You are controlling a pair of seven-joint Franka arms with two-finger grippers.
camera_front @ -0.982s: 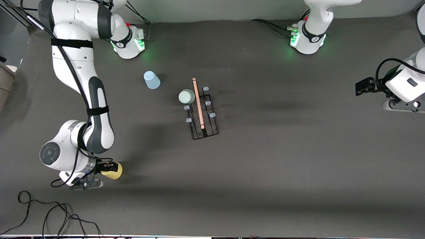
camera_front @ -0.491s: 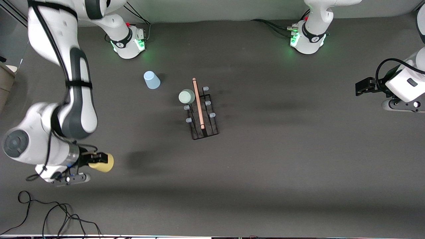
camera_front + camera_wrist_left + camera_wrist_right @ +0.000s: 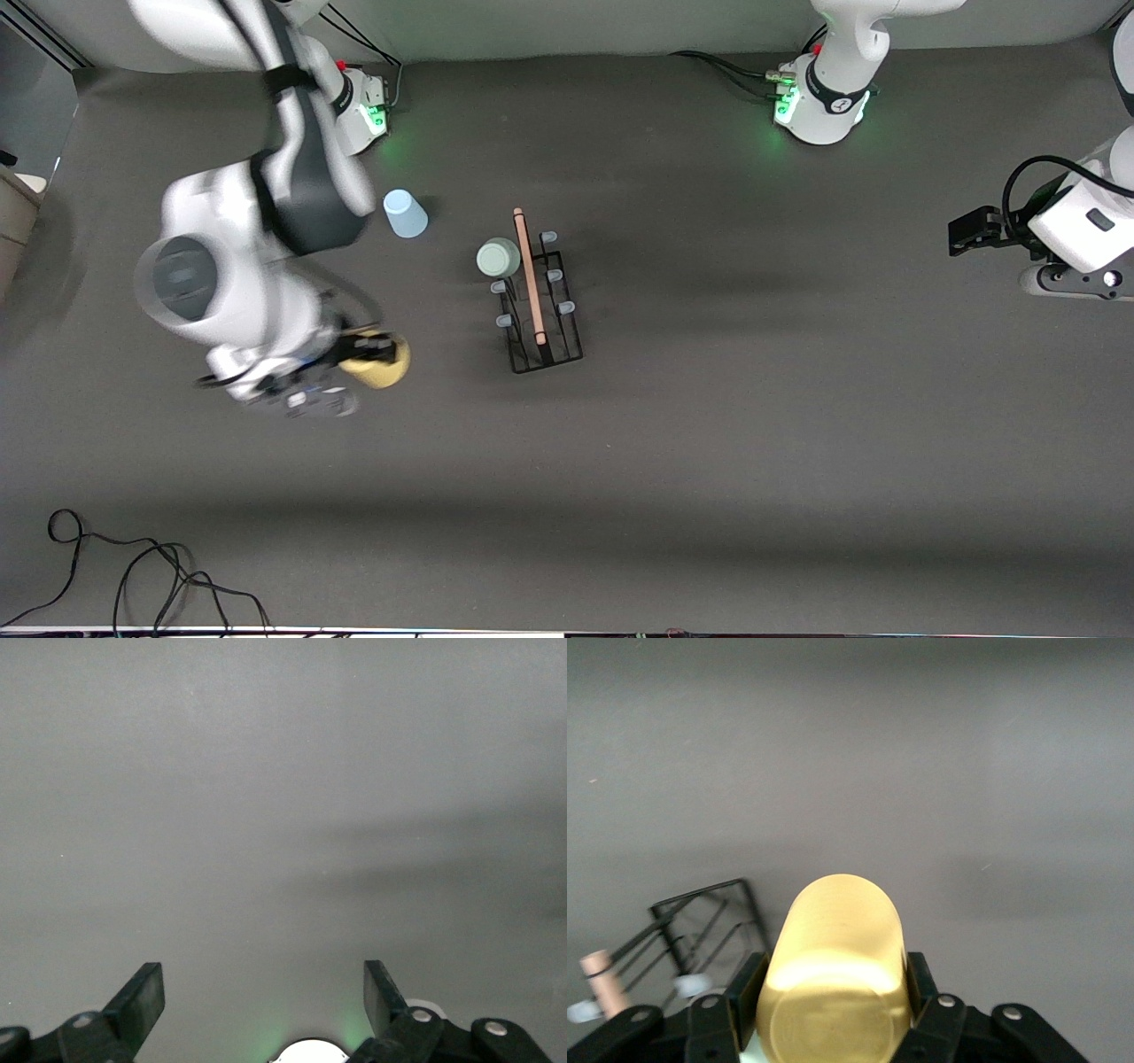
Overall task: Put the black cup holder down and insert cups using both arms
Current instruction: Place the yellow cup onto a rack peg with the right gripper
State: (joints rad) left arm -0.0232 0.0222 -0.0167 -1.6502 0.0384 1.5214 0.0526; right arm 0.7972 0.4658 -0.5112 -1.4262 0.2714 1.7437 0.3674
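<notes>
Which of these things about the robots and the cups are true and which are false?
1. The right gripper holds the yellow cup. True.
2. The green cup stands on the table away from the black cup holder. False: it sits on a peg of the holder.
3. The blue cup is on the table, off the holder. True.
4. The left gripper holds a cup. False: its jaws are open and empty, and that arm waits at its end of the table.
5. All six pegs carry cups. False: only one does.

Robot lab: 2 arms (image 3: pixel 266 177), gray table (image 3: pixel 753 425).
</notes>
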